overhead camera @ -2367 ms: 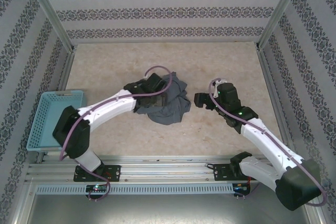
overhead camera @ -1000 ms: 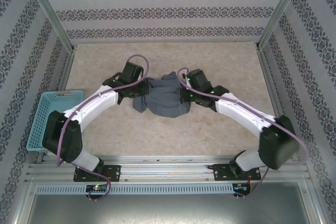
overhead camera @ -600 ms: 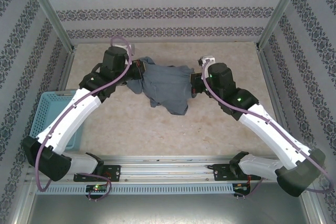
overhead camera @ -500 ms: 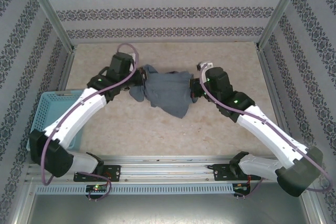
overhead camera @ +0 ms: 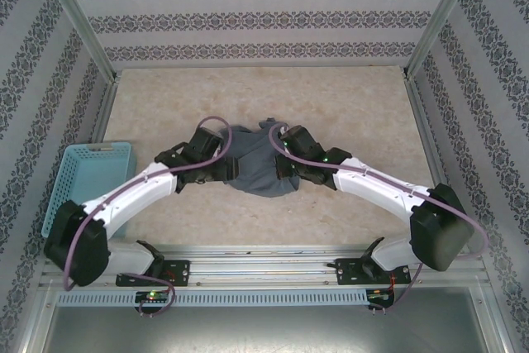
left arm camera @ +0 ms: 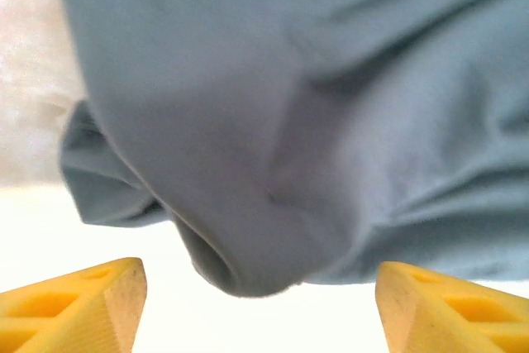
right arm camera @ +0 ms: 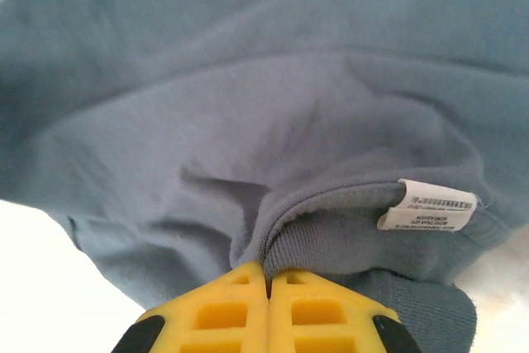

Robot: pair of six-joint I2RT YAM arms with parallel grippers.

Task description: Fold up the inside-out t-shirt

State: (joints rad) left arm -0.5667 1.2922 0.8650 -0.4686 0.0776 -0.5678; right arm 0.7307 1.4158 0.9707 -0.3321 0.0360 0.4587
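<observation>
The inside-out t-shirt [overhead camera: 258, 167] is lying bunched in a soft, rumpled heap at the middle of the pale, speckled table [overhead camera: 347, 97], with a wrist meeting it from each side. Its slate-grey cloth is matte and limp, falling in broad rounded folds. The left gripper [overhead camera: 226, 169] is sitting at the heap's left edge. In the left wrist view its wedge-shaped yellow fingers [left arm camera: 83, 299] are standing wide apart at the lower corners, and a drooping rounded lobe of the shirt is hanging down toward the gap without touching either finger. The right gripper [overhead camera: 282, 164] is pressing into the heap's right side. In the right wrist view its yellow, grid-patterned fingertips are pressing tightly together, pinching a thick ribbed edge [right arm camera: 331, 225] of the shirt. A small pale rectangular label [right arm camera: 426, 205] with fine print is sticking out of that rib just beside the pinch. A light-blue mesh basket [overhead camera: 83, 179] is sitting at the table's left edge, well apart from the shirt.
</observation>
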